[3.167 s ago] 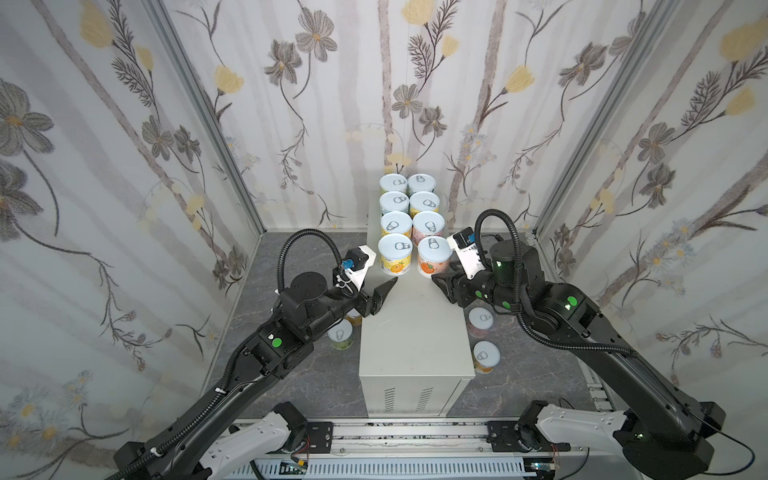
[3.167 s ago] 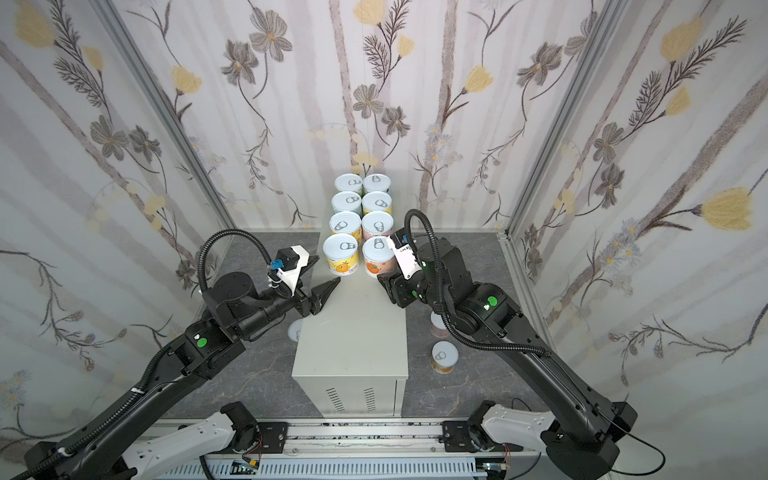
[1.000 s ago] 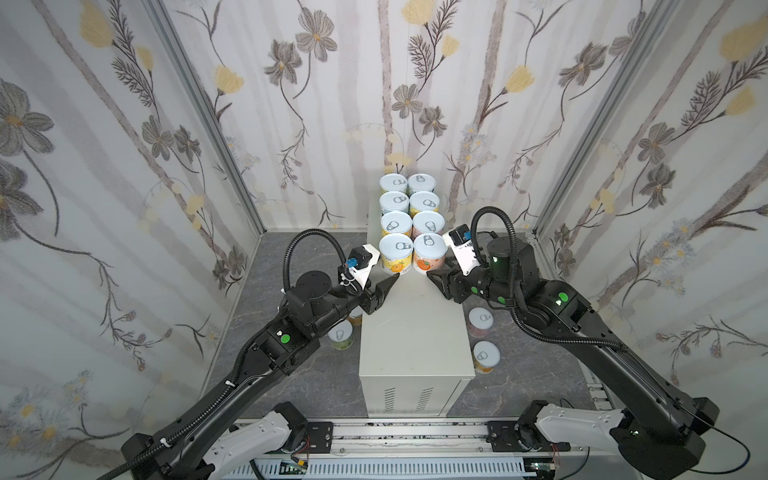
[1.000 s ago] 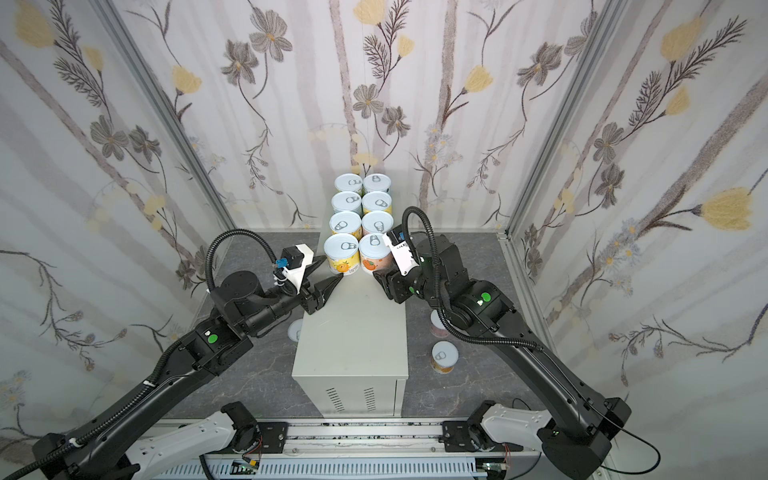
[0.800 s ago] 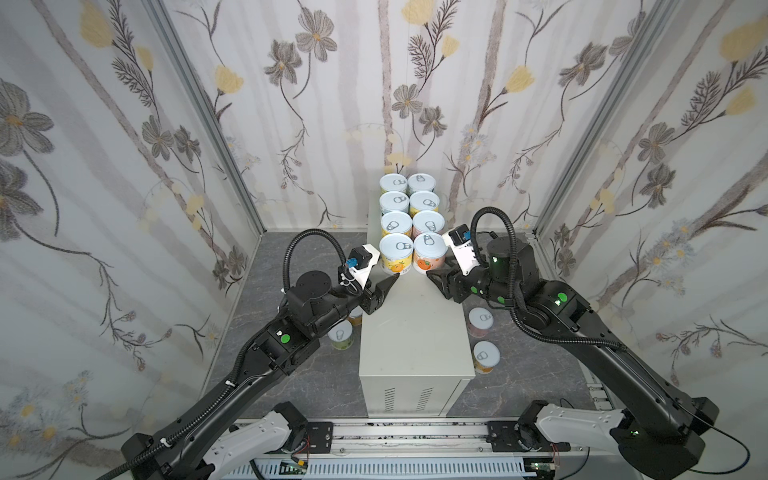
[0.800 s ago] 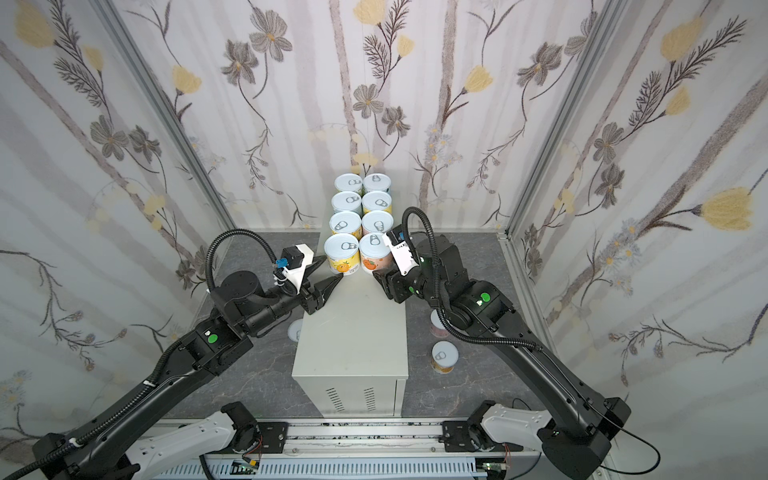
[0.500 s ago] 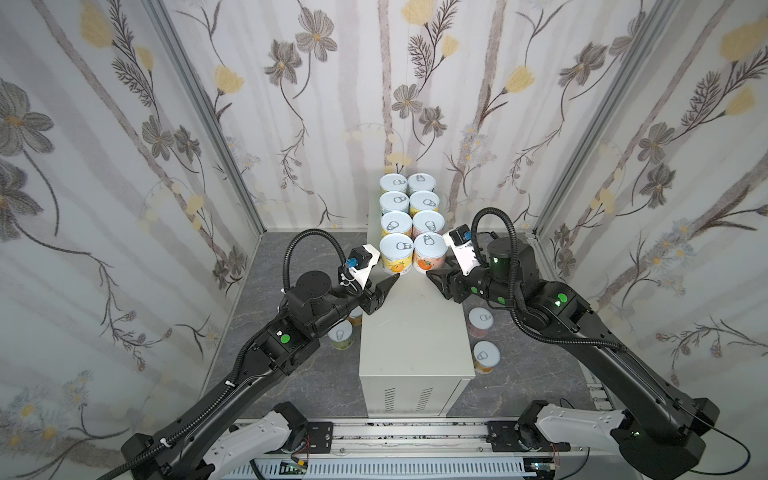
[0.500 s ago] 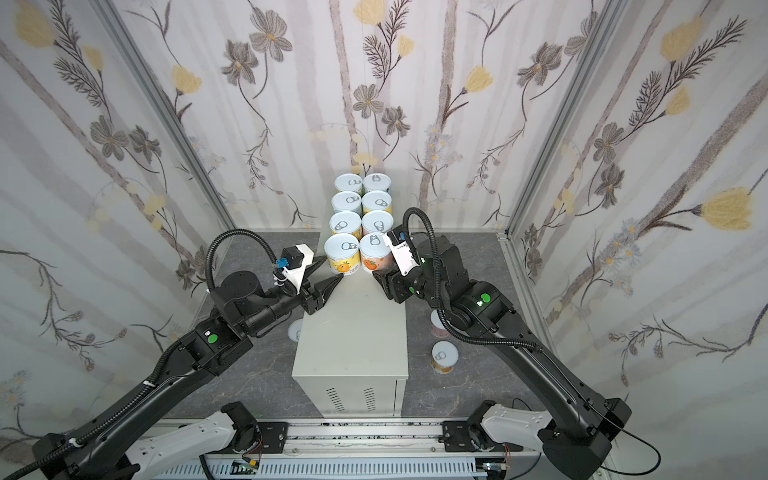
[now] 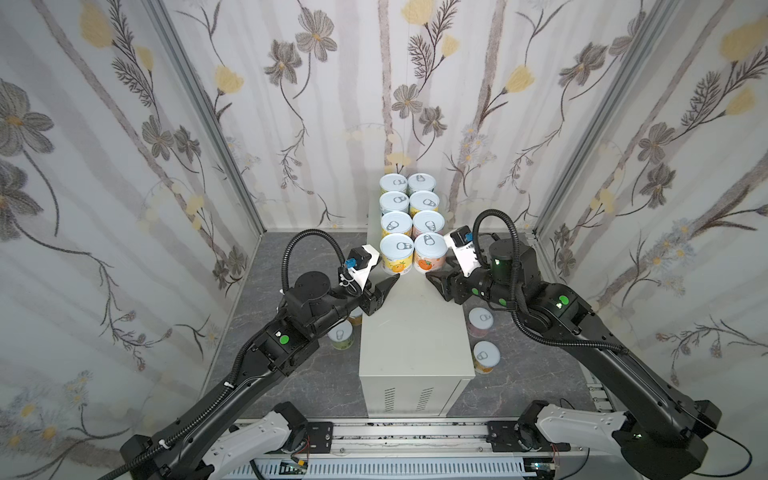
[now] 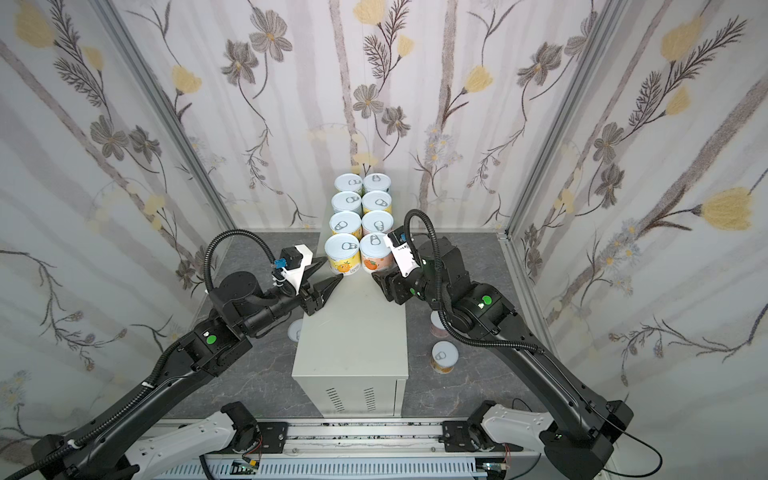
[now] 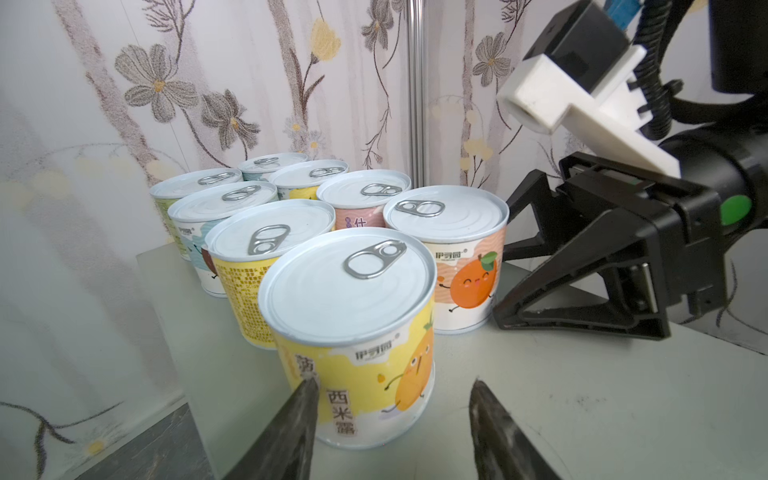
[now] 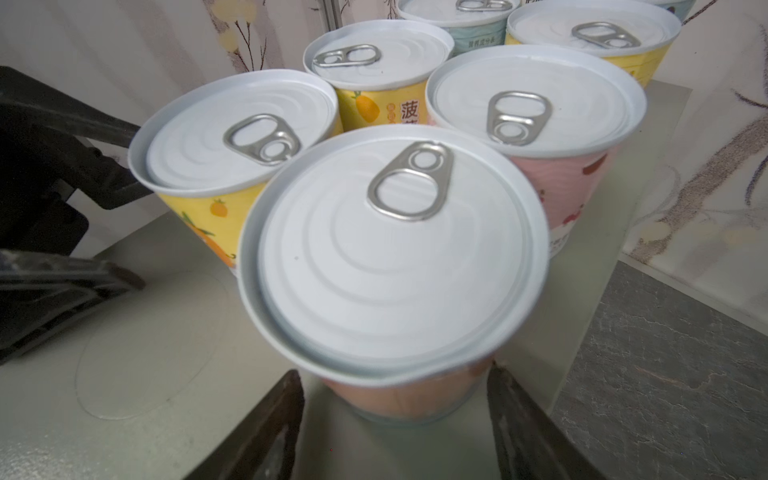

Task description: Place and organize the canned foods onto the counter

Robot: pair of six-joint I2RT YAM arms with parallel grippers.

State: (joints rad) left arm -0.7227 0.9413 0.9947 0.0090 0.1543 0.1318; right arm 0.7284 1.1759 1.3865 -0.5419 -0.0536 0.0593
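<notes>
My right jaws stand open, flanking the orange can [image 9: 429,261] on the table [image 9: 415,332]; left jaws parted, holding nothing.

Floral-papered walls [image 9: 124,166], grey marbled floor [image 9: 507,390], metal corner posts [image 9: 210,124], even light

On the counter [image 9: 415,332] eight cans [image 9: 429,226] stand paired at the far end; floor cans [image 9: 486,353] flank it.

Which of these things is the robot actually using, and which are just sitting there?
For the job: long pale grey-beige metal counter; eight white-lidded fruit-label cans lined up on it; more such cans down beside it.
Just there: dark grey marbled floor; flowery wallpaper walls; silver rail at the front.
</notes>
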